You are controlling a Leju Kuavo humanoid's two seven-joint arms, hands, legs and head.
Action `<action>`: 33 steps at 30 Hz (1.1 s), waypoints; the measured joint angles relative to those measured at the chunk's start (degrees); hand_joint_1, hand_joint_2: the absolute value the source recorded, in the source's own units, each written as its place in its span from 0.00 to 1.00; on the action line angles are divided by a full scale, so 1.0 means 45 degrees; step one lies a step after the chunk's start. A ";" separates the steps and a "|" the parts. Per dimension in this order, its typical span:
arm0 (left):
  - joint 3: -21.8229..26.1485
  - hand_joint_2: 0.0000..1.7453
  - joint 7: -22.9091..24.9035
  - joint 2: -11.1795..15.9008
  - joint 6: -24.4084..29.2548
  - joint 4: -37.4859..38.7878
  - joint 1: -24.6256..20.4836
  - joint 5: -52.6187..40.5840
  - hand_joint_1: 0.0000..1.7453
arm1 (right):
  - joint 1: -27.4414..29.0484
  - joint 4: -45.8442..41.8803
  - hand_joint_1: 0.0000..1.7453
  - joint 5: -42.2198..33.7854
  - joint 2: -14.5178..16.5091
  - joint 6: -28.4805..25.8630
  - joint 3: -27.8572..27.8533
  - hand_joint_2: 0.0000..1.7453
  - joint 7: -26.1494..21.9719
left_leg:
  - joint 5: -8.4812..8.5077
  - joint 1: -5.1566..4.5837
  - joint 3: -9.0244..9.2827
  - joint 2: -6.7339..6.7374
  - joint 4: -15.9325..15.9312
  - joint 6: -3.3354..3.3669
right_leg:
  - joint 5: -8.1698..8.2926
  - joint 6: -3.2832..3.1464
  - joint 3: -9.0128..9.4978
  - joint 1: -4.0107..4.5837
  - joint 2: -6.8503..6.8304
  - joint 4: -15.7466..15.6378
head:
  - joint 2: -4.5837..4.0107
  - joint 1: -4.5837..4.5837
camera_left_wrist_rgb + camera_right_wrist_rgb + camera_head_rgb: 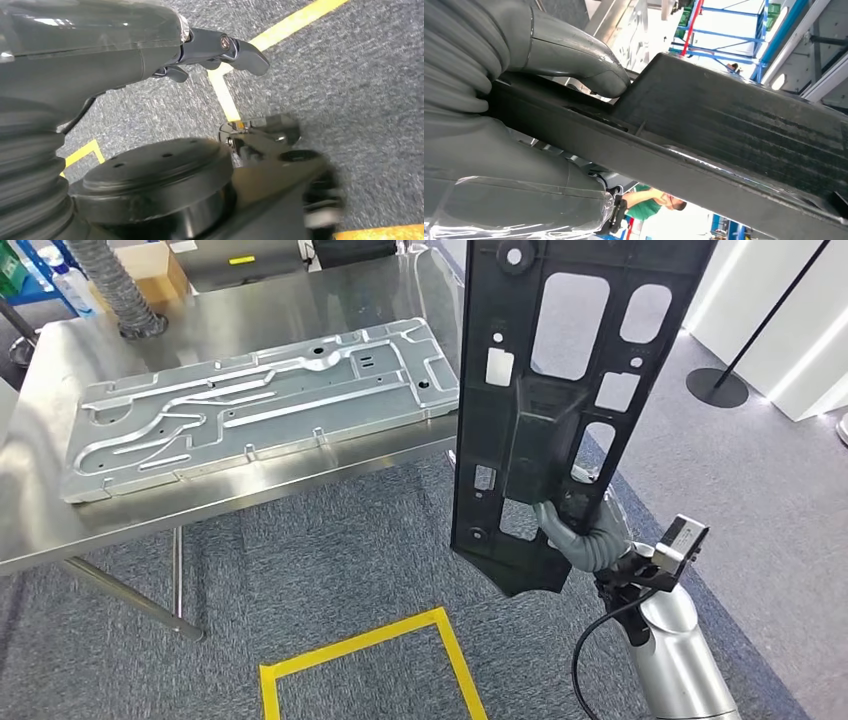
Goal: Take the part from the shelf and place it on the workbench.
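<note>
While the right hand [585, 540] clamps the black part [560, 390] near its lower end | stiff, top-heavy above the grip | left hand [220, 50] holds nothing, fingers apart.

Part [560, 410]: we record matt black, pierced with cut-outs.
Right hand [585, 537]: we note a grey ribbed cover and grey thumb; silver arm behind.
Left hand [200, 50]: we log dark glossy fingers under a grey cover.
Surface [240, 320]: we list brushed silver steel.
Metal panel [260, 405]: we enter pale silver-grey, embossed with raised channels.
Floor [330, 570]: we note mottled blue-grey carpet.
Floor tape [365, 645]: we record bright yellow lines forming a square outline.
Cardboard box [155, 275]: we list tan.
</note>
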 joint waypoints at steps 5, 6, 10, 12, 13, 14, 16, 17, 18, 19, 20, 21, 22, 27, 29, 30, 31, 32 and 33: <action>0.0014 1.00 0.0027 0.0005 -0.0005 0.0000 0.0008 -0.0016 0.00 | 0.0067 0.0041 0.97 -0.0047 0.0000 0.0006 0.0001 1.00 -0.0152 | 0.1205 -0.0026 -0.0586 0.0023 -0.0961 0.0193 | -0.0559 0.0037 0.0724 0.0016 0.0022 -0.0024 | 0.0001 0.0000; 0.0018 1.00 0.0042 0.0010 -0.0001 0.0000 0.0030 -0.0023 0.00 | 0.0078 0.0047 0.97 -0.0053 0.0000 0.0007 0.0000 1.00 -0.0170 | 0.1774 -0.0079 -0.0401 0.0035 -0.1798 0.0274 | -0.0670 0.0084 0.0864 0.0025 0.0037 -0.0029 | 0.0000 0.0000; 0.0028 1.00 0.0061 0.0018 0.0001 0.0000 0.0082 -0.0028 0.00 | 0.0095 0.0068 0.97 -0.0067 0.0004 0.0012 -0.0019 1.00 -0.0183 | 0.2285 -0.0151 -0.0002 0.0038 -0.3004 0.0498 | -0.0771 0.0403 0.1138 0.0074 0.0083 -0.0064 | 0.0001 -0.0001; 0.0028 1.00 0.0062 -0.0005 0.0001 0.0000 0.0087 -0.0029 0.00 | 0.0042 0.0070 0.97 -0.0083 0.0038 0.0016 -0.0053 1.00 -0.0184 | 0.2334 -0.0110 0.0296 0.0043 -0.3197 0.0605 | -0.0868 0.0510 0.1076 0.0069 0.0065 0.0302 | 0.0001 0.0000; 0.0028 1.00 0.0061 -0.0013 0.0001 0.0000 0.0071 -0.0029 0.00 | 0.0007 0.0072 0.97 -0.0091 0.0069 0.0017 -0.0079 1.00 -0.0187 | 0.2302 -0.0099 0.0429 0.0041 -0.3250 0.0655 | -0.1083 0.0544 0.0832 0.0063 0.0058 0.0784 | 0.0001 0.0001; 0.0028 1.00 0.0058 -0.0021 0.0001 0.0000 0.0054 -0.0029 0.00 | -0.0014 0.0074 0.97 -0.0096 0.0104 0.0018 -0.0112 1.00 -0.0187 | 0.2241 -0.0095 0.0515 0.0045 -0.3271 0.0704 | -0.1391 0.0569 0.0399 0.0066 0.0052 0.1500 | 0.0001 0.0001; 0.0028 1.00 0.0056 -0.0019 0.0001 0.0000 0.0037 -0.0029 0.00 | -0.0013 0.0087 0.97 -0.0103 0.0168 0.0018 -0.0164 1.00 -0.0184 | 0.2068 -0.0117 0.0667 0.0034 -0.3268 0.0758 | -0.2034 0.0634 -0.0689 0.0085 0.0051 0.2971 | 0.0001 0.0000; 0.0029 1.00 0.0055 -0.0019 0.0001 0.0000 0.0052 -0.0029 0.00 | -0.0002 0.0096 0.97 -0.0104 0.0191 0.0018 -0.0178 1.00 -0.0182 | 0.1959 -0.0129 0.0782 0.0026 -0.3265 0.0764 | -0.2148 0.0656 -0.1079 0.0086 0.0050 0.3310 | 0.0001 0.0000; 0.0030 1.00 0.0055 -0.0021 0.0001 0.0000 0.0070 -0.0029 0.00 | 0.0006 0.0103 0.97 -0.0106 0.0208 0.0018 -0.0188 1.00 -0.0180 | 0.1841 -0.0138 0.0927 0.0018 -0.3262 0.0758 | -0.2002 0.0660 -0.1251 0.0087 0.0049 0.3203 | 0.0001 0.0000; 0.0031 1.00 0.0055 -0.0022 0.0001 0.0000 0.0085 -0.0030 0.00 | 0.0010 0.0107 0.97 -0.0106 0.0220 0.0018 -0.0200 1.00 -0.0180 | 0.1711 -0.0143 0.1106 0.0012 -0.3261 0.0749 | -0.1585 0.0644 -0.1200 0.0089 0.0048 0.2659 | 0.0001 0.0000; 0.0033 1.00 0.0055 -0.0023 0.0001 0.0000 0.0091 -0.0032 0.00 | 0.0010 0.0107 0.97 -0.0106 0.0228 0.0018 -0.0215 1.00 -0.0180 | 0.1566 -0.0148 0.1307 0.0009 -0.3260 0.0732 | -0.0943 0.0606 -0.0992 0.0094 0.0048 0.1807 | 0.0001 0.0000; 0.0033 1.00 0.0057 -0.0026 0.0001 0.0001 0.0094 -0.0033 0.00 | 0.0010 0.0109 0.97 -0.0106 0.0238 0.0018 -0.0231 1.00 -0.0181 | 0.1413 -0.0162 0.1524 0.0005 -0.3255 0.0699 | -0.0300 0.0531 -0.0771 0.0120 0.0049 0.1014 | 0.0000 0.0000; 0.0033 1.00 0.0058 -0.0027 0.0001 0.0002 0.0088 -0.0034 0.00 | 0.0001 0.0118 0.97 -0.0107 0.0254 0.0018 -0.0242 1.00 -0.0181 | 0.1275 -0.0171 0.1678 -0.0002 -0.3255 0.0646 | 0.0102 0.0449 -0.0587 0.0164 0.0046 0.0414 | -0.0001 0.0002; 0.0033 1.00 0.0062 -0.0028 0.0002 0.0005 0.0018 -0.0044 0.00 | -0.0061 0.0141 0.97 -0.0132 0.0296 0.0041 -0.0266 1.00 -0.0174 | 0.1154 -0.0142 0.1562 0.0002 -0.2433 0.0302 | 0.0378 0.0012 -0.0175 0.0202 0.0080 -0.0130 | 0.0000 -0.0004; 0.0033 1.00 0.0058 -0.0030 0.0001 0.0005 -0.0015 -0.0088 0.00 | -0.0112 0.0140 0.97 -0.0166 0.0296 0.0074 -0.0276 1.00 -0.0176 | 0.0789 -0.0057 0.0846 0.0014 -0.1240 0.0141 | 0.0236 -0.0088 0.0037 0.0155 0.0081 -0.0193 | 0.0000 -0.0005; 0.0033 1.00 0.0062 -0.0033 -0.0001 0.0005 -0.0022 -0.0117 0.00 | -0.0121 0.0141 0.97 -0.0182 0.0296 0.0085 -0.0285 1.00 -0.0176 | 0.0459 0.0007 0.0352 0.0016 -0.0509 0.0054 | 0.0148 -0.0110 0.0117 0.0147 0.0084 -0.0199 | 0.0001 -0.0006; 0.0034 1.00 0.0067 -0.0034 -0.0004 0.0005 -0.0021 -0.0136 0.00 | -0.0111 0.0141 0.97 -0.0195 0.0296 0.0086 -0.0299 1.00 -0.0174 | 0.0141 0.0081 -0.0143 0.0016 0.0136 -0.0015 | 0.0061 -0.0114 0.0196 0.0140 0.0089 -0.0198 | 0.0002 -0.0006; 0.0035 1.00 0.0073 -0.0033 -0.0010 0.0005 -0.0025 -0.0149 0.00 | -0.0093 0.0141 0.97 -0.0206 0.0296 0.0086 -0.0315 1.00 -0.0163 | -0.0016 0.0143 -0.0520 0.0018 0.0509 -0.0070 | -0.0035 -0.0094 0.0295 0.0127 0.0095 -0.0197 | 0.0002 -0.0006; 0.0036 1.00 0.0083 -0.0032 -0.0015 0.0005 -0.0032 -0.0164 0.00 | -0.0084 0.0142 0.97 -0.0222 0.0296 0.0085 -0.0330 1.00 -0.0136 | 0.0087 0.0191 -0.0705 0.0021 0.0479 -0.0108 | -0.0141 -0.0065 0.0421 0.0106 0.0102 -0.0195 | 0.0001 -0.0006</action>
